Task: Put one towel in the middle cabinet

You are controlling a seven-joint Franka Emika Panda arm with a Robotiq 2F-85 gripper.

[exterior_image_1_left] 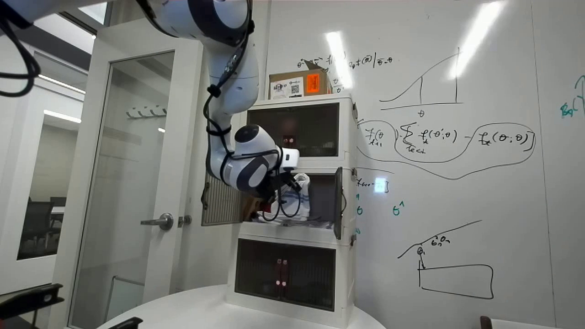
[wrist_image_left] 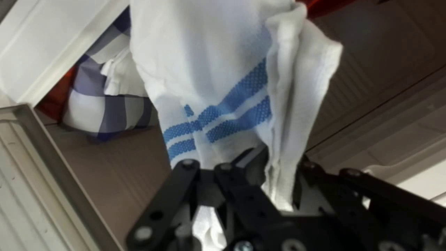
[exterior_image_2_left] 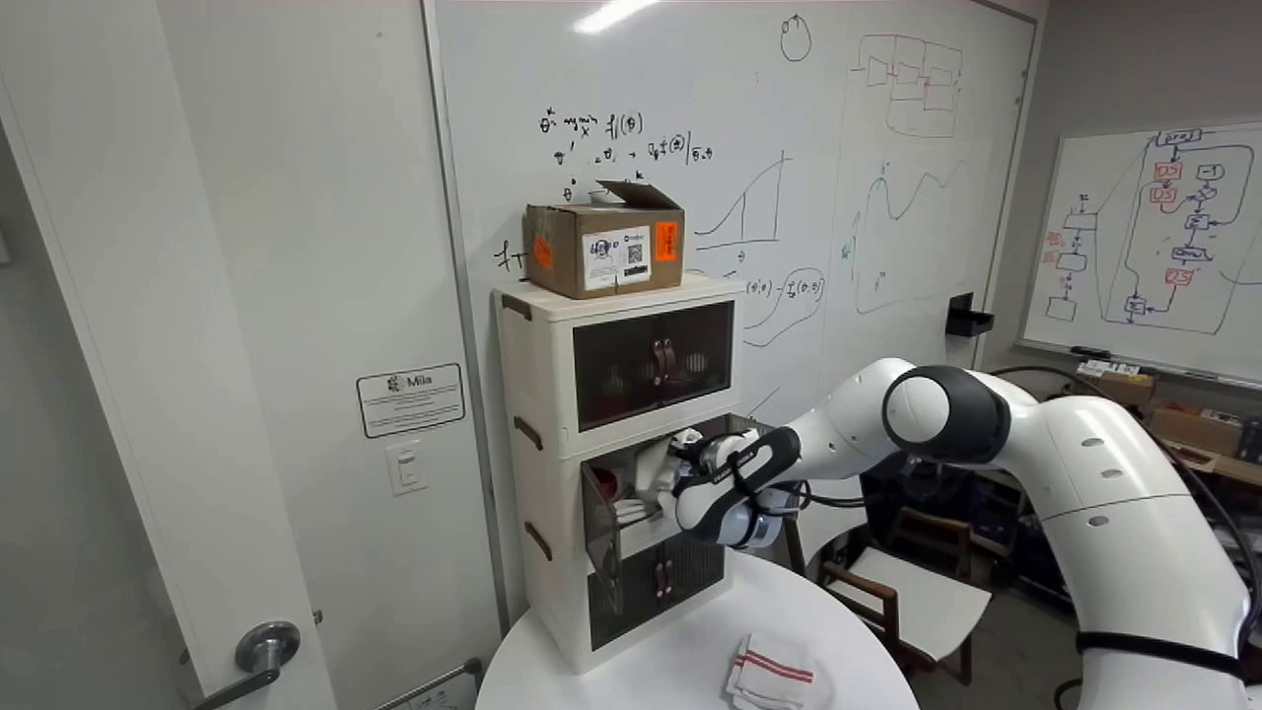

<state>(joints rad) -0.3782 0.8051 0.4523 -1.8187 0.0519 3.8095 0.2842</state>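
A white towel with blue stripes hangs in my gripper. A fold of it fills the space between the two fingers and touches both. The towel also shows in both exterior views, in the opening of the middle cabinet. My gripper is at that opening, with the fingers partly hidden by cables and towel. Both middle doors stand open, the left door and the right door. A folded white towel with red stripes lies on the round table.
Inside the middle cabinet are a navy checked cloth, a red object and folded white cloths. The upper cabinet and lower cabinet are shut. A cardboard box stands on top. A chair is by the table.
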